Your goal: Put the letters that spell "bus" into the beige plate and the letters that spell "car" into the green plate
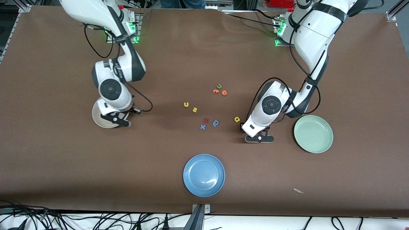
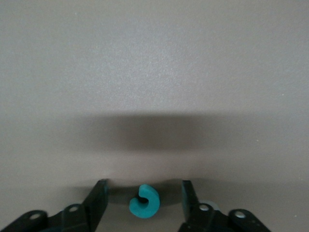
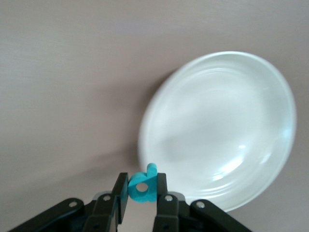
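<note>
Clock read on the front view, 12 toward the robot bases.

Nearest the front camera: round shallow blue plate (image 1: 204,175) at 6 o'clock of the table. Small white paper scrap (image 1: 298,190) at its 4 o'clock, well apart.

Next out: round pale mint-green plate (image 1: 313,134) toward the left arm's end. At its 9 o'clock, left gripper (image 1: 259,138) down low at the table, fingers (image 2: 96,200) spread around the tiny teal foam "c" (image 2: 143,201), a gap on each side. "c" lying flat on the brown table (image 1: 204,57).

At 10 o'clock of that gripper: yellow foam "a" (image 1: 237,119). Toward mid-table: dark blue looped letter (image 1: 215,123), red letter (image 1: 206,120), blue "x" (image 1: 202,126).

Toward the right arm's end: round cream-beige plate (image 1: 97,115), partly covered by the right gripper (image 1: 119,119) over its 3 o'clock rim, pinching the teal foam "b" (image 3: 142,186) between pressed fingers.

Farther on: yellow foam "s" (image 1: 194,110) and yellow foam "u" (image 1: 186,104) just beside each other.

Farthest: two orange letters (image 1: 216,91), green "u" (image 1: 219,86) at their 12 o'clock.
</note>
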`<state>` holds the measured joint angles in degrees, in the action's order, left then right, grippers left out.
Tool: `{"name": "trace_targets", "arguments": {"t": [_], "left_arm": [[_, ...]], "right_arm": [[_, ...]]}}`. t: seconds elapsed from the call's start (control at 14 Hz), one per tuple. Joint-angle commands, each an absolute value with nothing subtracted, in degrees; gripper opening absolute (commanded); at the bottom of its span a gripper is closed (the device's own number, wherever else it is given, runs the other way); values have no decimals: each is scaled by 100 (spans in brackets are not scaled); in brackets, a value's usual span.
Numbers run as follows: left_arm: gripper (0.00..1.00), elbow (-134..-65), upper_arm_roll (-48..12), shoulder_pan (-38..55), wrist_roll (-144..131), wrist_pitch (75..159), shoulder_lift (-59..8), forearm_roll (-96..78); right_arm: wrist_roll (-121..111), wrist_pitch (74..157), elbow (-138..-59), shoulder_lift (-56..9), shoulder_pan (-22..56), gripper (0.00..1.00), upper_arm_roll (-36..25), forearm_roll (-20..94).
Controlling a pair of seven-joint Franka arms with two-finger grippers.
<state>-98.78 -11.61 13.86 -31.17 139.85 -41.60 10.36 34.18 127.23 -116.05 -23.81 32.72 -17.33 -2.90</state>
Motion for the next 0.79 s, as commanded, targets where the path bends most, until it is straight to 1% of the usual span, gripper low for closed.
{"name": "trace_targets", "arguments": {"t": [0.0, 0.07, 0.14, 0.21, 0.29, 0.36, 0.43, 0.57, 0.64, 0.71], "left_arm": [[56, -9773, -1116, 1450, -3270, 13746, -4175, 1248], [54, -9773, -1116, 1450, -3270, 13676, -4166, 1257], [50, -9765, -1116, 1450, -3270, 13632, -4166, 1248], [48, -9782, -1116, 1450, -3270, 13623, -4166, 1257], [45, -9782, -1116, 1450, -3270, 13623, -4157, 1248], [41, -9782, -1125, 1450, -3278, 13623, -4157, 1248], [37, -9782, -1125, 1459, -3322, 13623, -4157, 1248], [30, -9756, -1116, 1512, -3401, 13623, -4175, 1248], [27, -9756, -1116, 1529, -3436, 13632, -4175, 1257], [23, -9756, -1116, 1538, -3437, 13632, -4192, 1257]], "right_arm": [[2700, 13269, -12400, -2109, 3296, 8, -2090, -316], [2542, 13698, -12697, -2135, 3287, 8, -2170, -308], [2497, 14224, -12961, -2179, 3287, 10, -2188, -308], [2479, 14386, -12999, -2197, 3270, 29, -2197, -308], [2487, 14353, -12982, -2180, 3235, 74, -2206, -308], [2487, 14353, -12955, -2145, 3226, 98, -2215, -299], [2470, 14326, -12912, -2101, 3226, 98, -2224, -299], [2487, 13985, -12806, -1882, 3234, 98, -2233, -299], [2487, 13740, -12623, -1829, 3234, 98, -2215, -290], [2566, 13320, -12351, -1819, 3243, 96, -2180, -264]]}}
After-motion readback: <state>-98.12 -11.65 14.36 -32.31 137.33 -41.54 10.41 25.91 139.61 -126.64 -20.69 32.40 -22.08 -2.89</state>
